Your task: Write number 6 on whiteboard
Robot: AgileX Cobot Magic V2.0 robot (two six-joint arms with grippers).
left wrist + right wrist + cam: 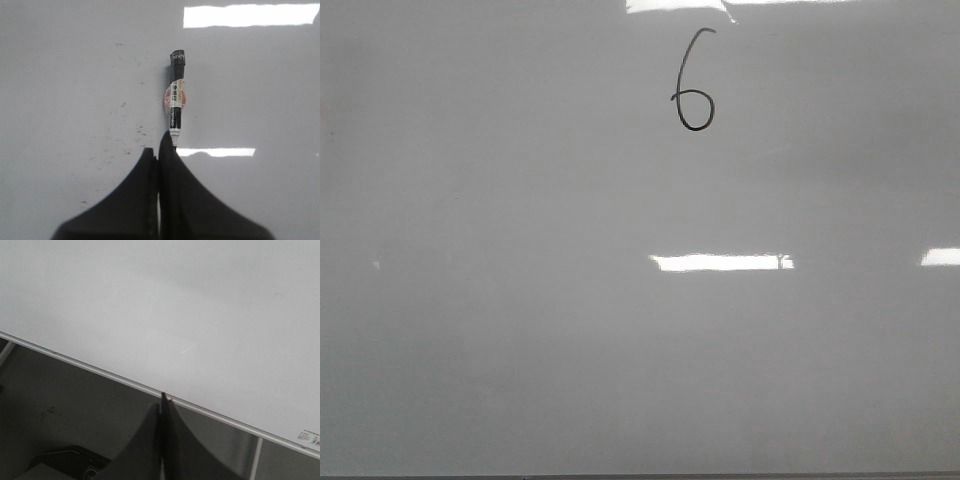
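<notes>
Front view, number 6 [694, 82], whiteboard [520, 300]

The whiteboard [520, 330] is a large, glossy, pale grey-white sheet that fills the front view, with bright rectangular light reflections across it. The number 6 [694, 82] is drawn on it in thin black line, near the far edge and a little right of the middle. It stands upright, with a round closed loop below and a curved tail above.
</notes>
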